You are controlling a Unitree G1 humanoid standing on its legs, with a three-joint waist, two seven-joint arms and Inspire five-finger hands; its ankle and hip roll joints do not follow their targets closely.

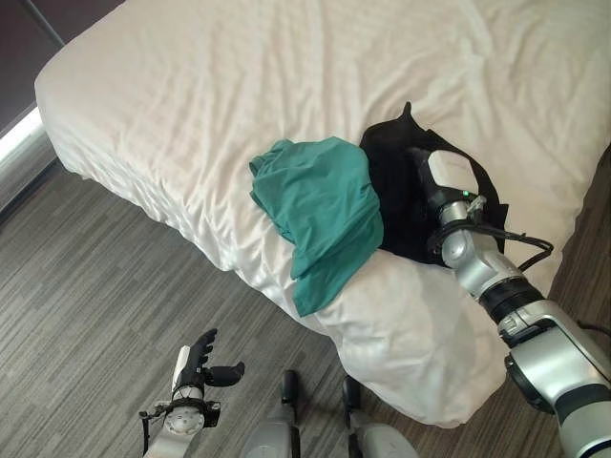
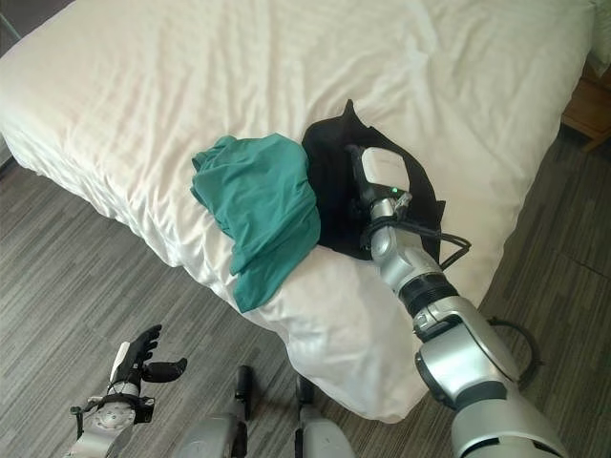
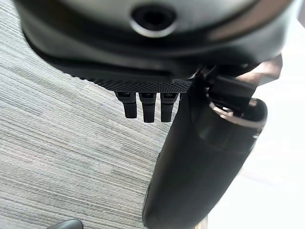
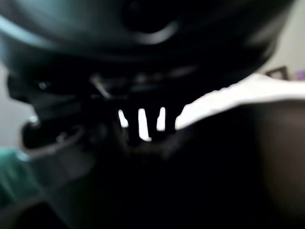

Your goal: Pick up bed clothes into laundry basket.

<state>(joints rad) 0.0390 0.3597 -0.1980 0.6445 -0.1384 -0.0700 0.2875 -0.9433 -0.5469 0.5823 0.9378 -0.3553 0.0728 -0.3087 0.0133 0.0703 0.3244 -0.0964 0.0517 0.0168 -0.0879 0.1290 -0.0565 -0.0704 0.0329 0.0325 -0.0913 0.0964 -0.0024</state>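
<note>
My right hand lies on top of the black garment near the bed's corner, back of the hand up. My fingers reach toward ten o'clock into the dark cloth, and I cannot tell whether they are straight or curled on it; in my right wrist view the fingers are a dark row against the pale sheet with the black cloth close below them. The black garment is spread flat on the white bed, one pointed fold sticking up at its twelve o'clock edge. Touching it at nine o'clock is the teal garment, bunched in folds, overlapping the black one's edge and trailing toward six o'clock over the side of the mattress. The bed's rumpled sheet runs off toward ten o'clock, and the wood-grain floor lies below it.

My left hand hangs low at seven o'clock, well apart from the bed, over the floor, fingers straight and the thumb standing out to the side, holding nothing.
</note>
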